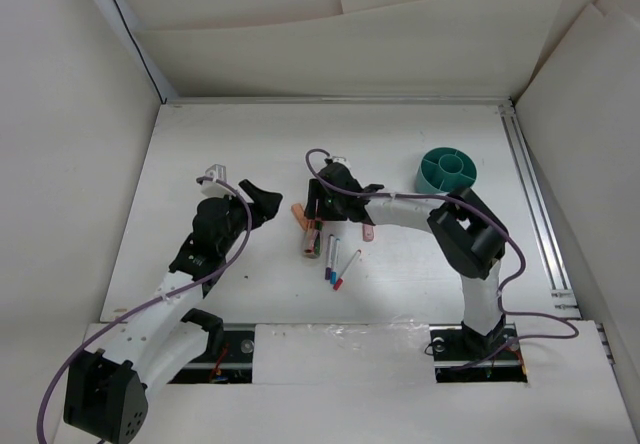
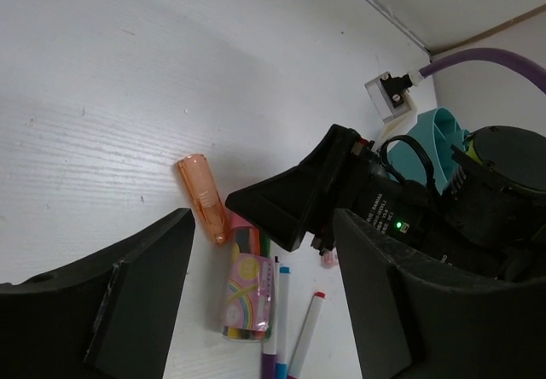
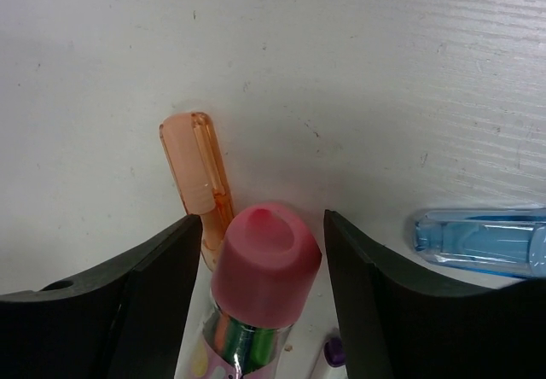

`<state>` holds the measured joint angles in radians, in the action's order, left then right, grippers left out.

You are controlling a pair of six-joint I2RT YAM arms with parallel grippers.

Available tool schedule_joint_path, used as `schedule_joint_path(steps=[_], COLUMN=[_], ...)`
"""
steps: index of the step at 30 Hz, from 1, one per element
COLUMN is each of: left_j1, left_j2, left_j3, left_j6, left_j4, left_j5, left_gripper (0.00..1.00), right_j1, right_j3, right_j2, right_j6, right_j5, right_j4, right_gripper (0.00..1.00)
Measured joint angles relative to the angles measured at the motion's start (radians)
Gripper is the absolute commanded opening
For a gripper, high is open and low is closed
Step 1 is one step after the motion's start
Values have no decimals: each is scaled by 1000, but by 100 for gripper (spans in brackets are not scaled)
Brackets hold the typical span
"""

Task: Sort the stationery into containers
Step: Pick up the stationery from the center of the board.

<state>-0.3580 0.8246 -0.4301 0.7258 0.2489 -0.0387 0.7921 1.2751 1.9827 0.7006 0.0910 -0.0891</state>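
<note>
A pink-capped marker tube (image 3: 264,268) lies on the table, and my right gripper (image 3: 263,221) stands open astride its cap with narrow gaps on both sides. An orange marker (image 3: 198,161) lies just left of the cap and a light blue marker (image 3: 482,241) to the right. In the top view my right gripper (image 1: 318,209) is over the pile, with thin white pens (image 1: 338,262) and a pink marker (image 1: 368,231) beside it. My left gripper (image 1: 262,204) hangs open and empty left of the orange marker (image 1: 298,214). The teal cup (image 1: 447,169) stands at the back right.
The right arm's purple cable (image 1: 340,169) loops over the pile. A metal rail (image 1: 535,204) runs along the table's right side, and white walls close in the back and both sides. In the left wrist view the right gripper's black finger (image 2: 294,208) overhangs the tube (image 2: 250,294).
</note>
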Motion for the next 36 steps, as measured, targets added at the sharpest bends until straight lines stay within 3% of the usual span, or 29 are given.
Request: schedule_joint_path(steps=[2, 6, 9, 23, 28, 36], left_j1=[0, 0, 0, 0, 0, 0], left_j2=[0, 0, 0, 14, 14, 14], left_j3=[0, 2, 11, 32, 32, 32], left_j6=[-1, -1, -1, 0, 0, 5], left_j4=[2, 5, 16, 31, 40, 39], left_j5=[-2, -3, -3, -11, -11, -9], left_gripper=[62, 62, 62, 62, 62, 62], right_j1=[0, -1, -1, -7, -14, -19], right_j3=[-3, -16, -27, -53, -55, -77], right_j2=[0, -6, -13, -21, -21, -45], right_j6=[5, 13, 16, 45, 55, 55], right_j5=[0, -2, -4, -2, -6, -17], right_j4=[3, 24, 39, 43, 45, 38], right_gripper=[65, 76, 76, 50, 31, 24])
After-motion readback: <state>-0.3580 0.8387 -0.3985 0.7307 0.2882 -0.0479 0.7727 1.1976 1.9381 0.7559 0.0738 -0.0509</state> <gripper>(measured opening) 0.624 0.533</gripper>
